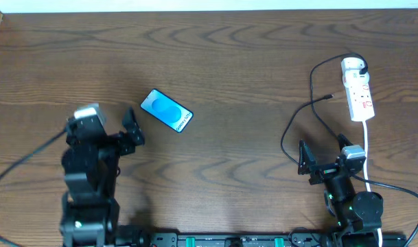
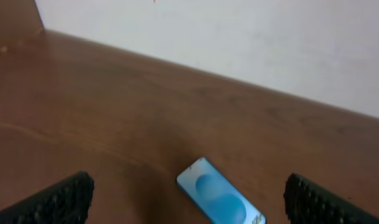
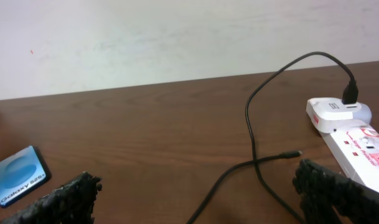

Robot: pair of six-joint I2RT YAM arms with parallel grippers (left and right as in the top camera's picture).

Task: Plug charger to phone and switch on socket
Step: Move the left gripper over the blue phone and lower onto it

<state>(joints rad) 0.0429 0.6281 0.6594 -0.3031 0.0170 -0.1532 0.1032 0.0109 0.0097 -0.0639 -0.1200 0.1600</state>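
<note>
Two grippers stand wide and empty: the left gripper point(image 1: 134, 130) just beside the phone point(image 1: 166, 111), the right gripper point(image 1: 306, 165) near the charger point(image 3: 247, 118) loop. The phone, cyan, reads "Galaxy S25" and lies slanted on the table point(image 1: 236, 62). The charger is plugged into the white socket point(image 1: 357, 88) at the far right, its tip loose beside it. Open wood lies between phone and charger.

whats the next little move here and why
Probably move the open left tool toward the phone: it lies unplugged on the table, far from the charger's loose connector tip, and the tool holds nothing.
</note>
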